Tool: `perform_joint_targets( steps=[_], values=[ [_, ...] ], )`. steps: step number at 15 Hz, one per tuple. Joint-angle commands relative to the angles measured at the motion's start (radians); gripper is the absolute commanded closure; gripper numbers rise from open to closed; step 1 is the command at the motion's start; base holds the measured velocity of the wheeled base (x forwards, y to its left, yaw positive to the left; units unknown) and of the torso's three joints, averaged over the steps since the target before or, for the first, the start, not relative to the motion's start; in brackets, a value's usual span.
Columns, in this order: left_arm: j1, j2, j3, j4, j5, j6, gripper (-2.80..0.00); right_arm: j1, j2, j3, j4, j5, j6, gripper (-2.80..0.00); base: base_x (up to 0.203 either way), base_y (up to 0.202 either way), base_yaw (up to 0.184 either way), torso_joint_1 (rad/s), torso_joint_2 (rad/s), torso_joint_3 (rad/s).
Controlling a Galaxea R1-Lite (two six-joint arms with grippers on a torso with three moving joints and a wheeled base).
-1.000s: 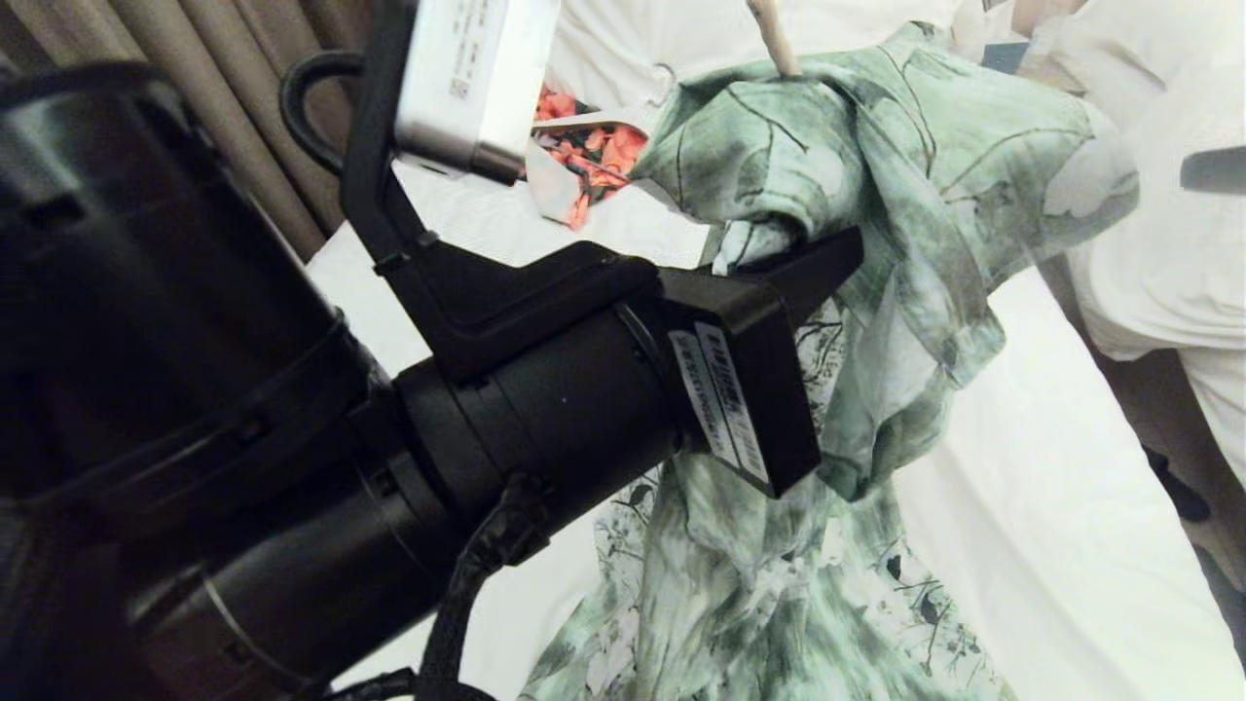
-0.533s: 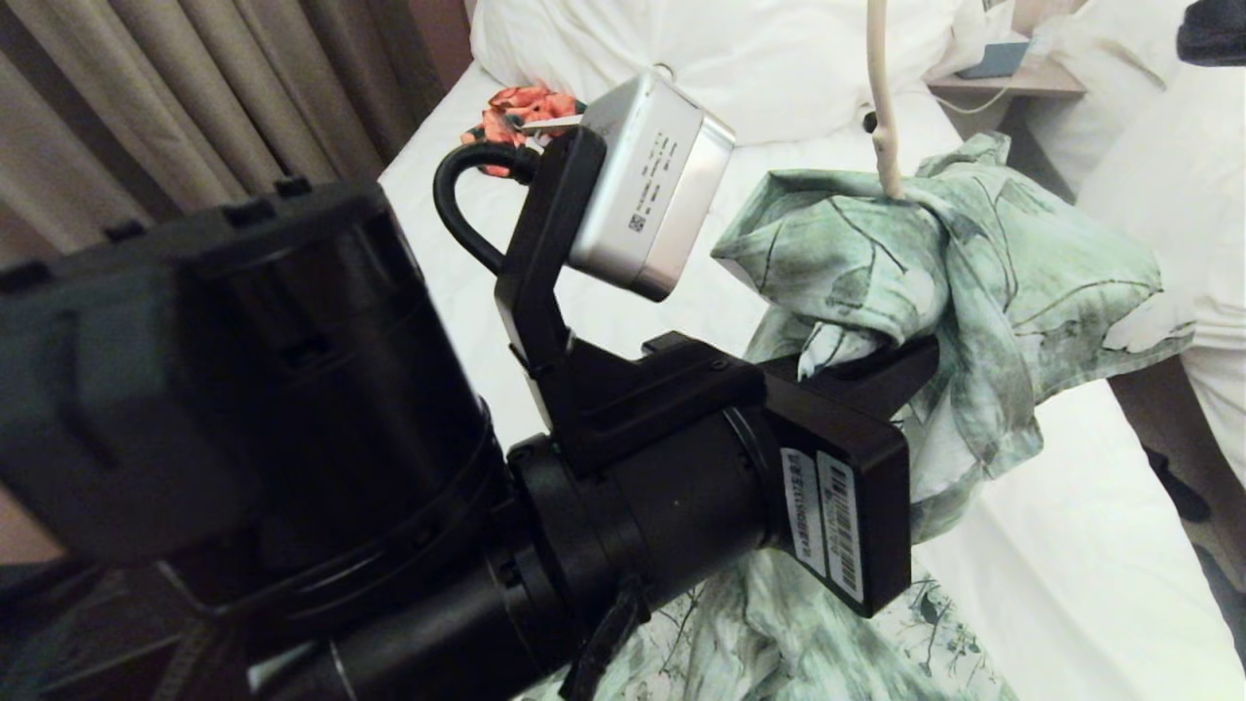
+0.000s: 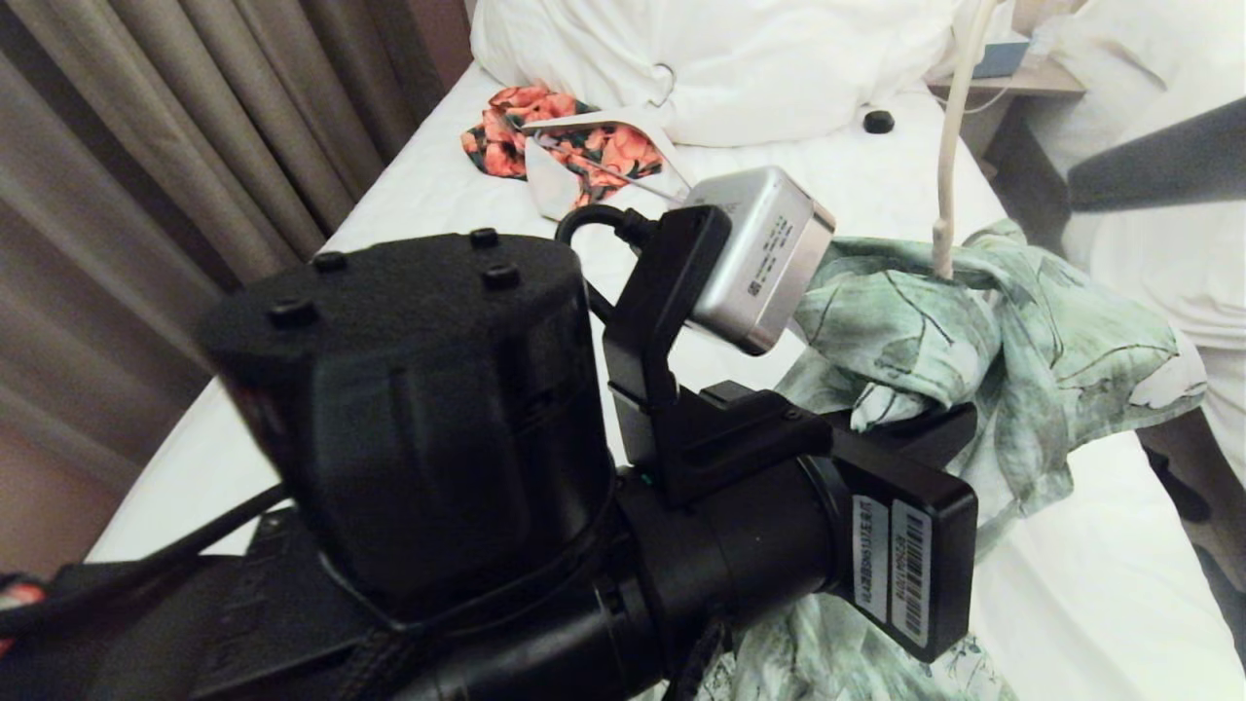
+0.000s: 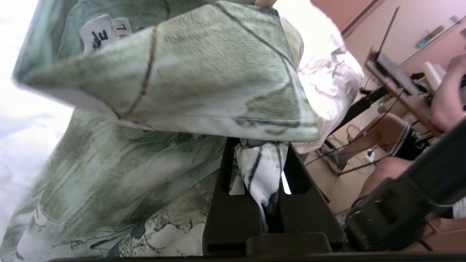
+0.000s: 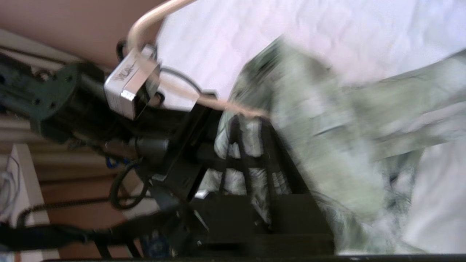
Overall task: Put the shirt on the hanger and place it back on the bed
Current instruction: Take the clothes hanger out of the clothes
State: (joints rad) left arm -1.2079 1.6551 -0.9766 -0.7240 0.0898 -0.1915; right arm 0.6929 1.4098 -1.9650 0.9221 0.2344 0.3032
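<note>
The left gripper, jaws clenched on the shirt, holds it bunched above the bed near its right edge, hanger rising from it. Right gripper's jaws: cannot tell. Far left lies an orange-red garment; open sheet between.

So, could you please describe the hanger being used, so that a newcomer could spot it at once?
Start at the bed with the smooth white sheet, then find the green-and-white shirt bunched above it. The hanger is the cream rod rising from the shirt's top, unlike the white hanger lying on the orange-red floral garment near the pillows.
</note>
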Motion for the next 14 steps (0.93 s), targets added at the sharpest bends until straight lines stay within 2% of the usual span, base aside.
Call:
perform_joint_targets(
  steps=[1,9,14],
  values=[
    [0.001,0.046,-0.011,-0.005,0.002,-0.002,0.0,0.002,-0.023,0.016,0.009,0.002,0.0,-2.8,0.0,0.0,0.0,0.0,0.0,0.0],
    [0.011,0.078,-0.025,-0.009,0.002,-0.003,0.0,0.015,-0.058,0.113,-0.006,0.005,-0.113,-2.8,0.0,0.0,0.0,0.0,0.0,0.0],
    [0.01,0.065,-0.022,-0.011,0.002,-0.002,0.0,0.043,-0.066,0.202,-0.204,0.001,-0.119,-2.8,0.0,0.0,0.0,0.0,0.0,0.0]
  ],
)
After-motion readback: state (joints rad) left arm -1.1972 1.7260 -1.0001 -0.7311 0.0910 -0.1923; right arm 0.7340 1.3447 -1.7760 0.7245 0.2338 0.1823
